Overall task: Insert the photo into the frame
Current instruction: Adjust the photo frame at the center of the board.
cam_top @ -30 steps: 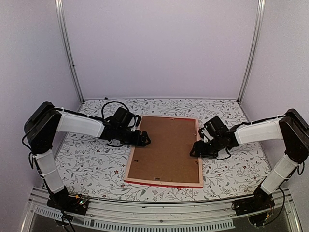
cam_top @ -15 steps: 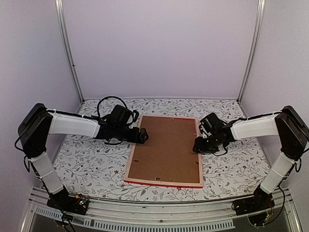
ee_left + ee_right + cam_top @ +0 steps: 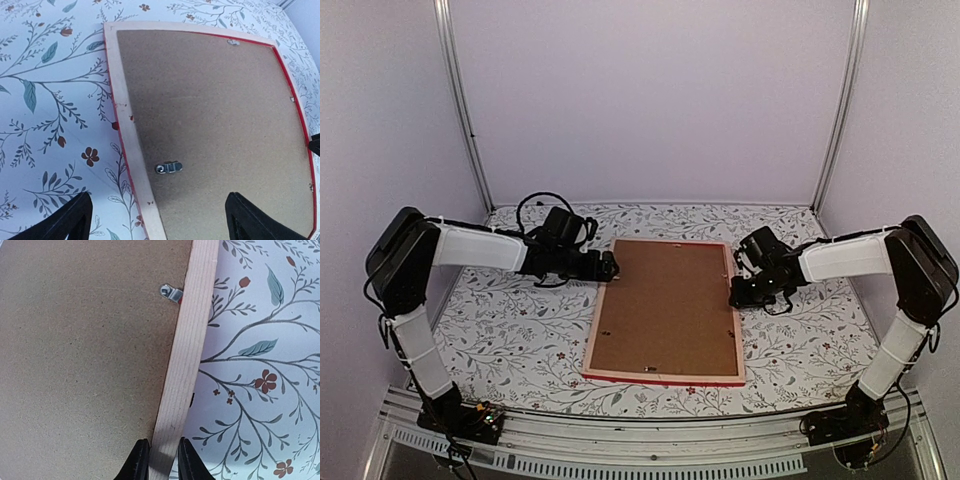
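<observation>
The frame (image 3: 597, 322) lies face down in the middle of the table, pale wood back up with a red edge showing. A brown backing board (image 3: 665, 305) fills it, held by small metal clips (image 3: 168, 168). The photo is hidden. My left gripper (image 3: 610, 266) hovers at the frame's far-left rail (image 3: 122, 120), open wide (image 3: 157, 220), one finger over the cloth and one over the board, holding nothing. My right gripper (image 3: 736, 297) is at the right rail (image 3: 192, 330), its two fingers pinched on the wood (image 3: 162, 460).
A floral tablecloth (image 3: 500, 330) covers the table. Metal posts (image 3: 465, 110) (image 3: 840, 110) and pale walls close in the back and sides. A turn clip (image 3: 170, 292) sits by the right rail ahead of my right fingers.
My right gripper has slid farther up the right rail and closed on it. My left gripper has drawn back toward the far-left corner and opened a little. The frame has shifted slightly right.
</observation>
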Tool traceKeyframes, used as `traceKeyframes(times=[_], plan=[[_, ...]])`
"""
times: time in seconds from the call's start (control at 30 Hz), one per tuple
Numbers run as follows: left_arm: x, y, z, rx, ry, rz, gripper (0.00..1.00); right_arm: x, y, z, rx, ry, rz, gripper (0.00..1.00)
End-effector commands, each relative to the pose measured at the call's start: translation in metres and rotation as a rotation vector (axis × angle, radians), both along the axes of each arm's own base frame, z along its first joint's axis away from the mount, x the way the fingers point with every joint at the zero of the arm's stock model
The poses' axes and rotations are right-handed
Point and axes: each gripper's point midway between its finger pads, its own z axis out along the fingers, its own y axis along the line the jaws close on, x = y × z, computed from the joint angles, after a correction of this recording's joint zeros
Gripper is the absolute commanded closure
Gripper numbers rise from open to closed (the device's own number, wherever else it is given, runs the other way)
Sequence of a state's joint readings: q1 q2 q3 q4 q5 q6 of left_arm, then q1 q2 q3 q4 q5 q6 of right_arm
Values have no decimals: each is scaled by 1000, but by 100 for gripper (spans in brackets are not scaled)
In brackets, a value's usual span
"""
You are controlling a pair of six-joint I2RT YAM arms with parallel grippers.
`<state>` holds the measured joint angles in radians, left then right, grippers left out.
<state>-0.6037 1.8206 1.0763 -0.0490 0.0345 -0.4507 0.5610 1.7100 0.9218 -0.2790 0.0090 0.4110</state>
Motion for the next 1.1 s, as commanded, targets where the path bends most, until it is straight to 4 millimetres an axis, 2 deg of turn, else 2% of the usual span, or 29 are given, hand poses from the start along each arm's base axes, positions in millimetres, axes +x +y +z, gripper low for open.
traceKeyframes(times=[0.0,0.07,0.17,0.37,0.7,0.97,1.07], plan=[[0,-9,-11,-48,43,-33,6,13,-6,0,-29,-30,68,80],[-7,-12,-18,-67,74,-45,6,13,-2,1,-13,-27,106,82],[-9,-17,-15,-124,71,-51,7,14,0,2,-13,-35,158,84],[-13,-10,-13,-143,80,-1,8,14,9,11,11,-51,230,83],[1,-1,-11,-108,65,45,10,22,14,28,72,-61,148,61],[11,1,1,-101,33,57,17,26,11,29,74,-61,96,55],[12,4,2,-89,22,69,16,29,10,41,85,-90,76,50]])
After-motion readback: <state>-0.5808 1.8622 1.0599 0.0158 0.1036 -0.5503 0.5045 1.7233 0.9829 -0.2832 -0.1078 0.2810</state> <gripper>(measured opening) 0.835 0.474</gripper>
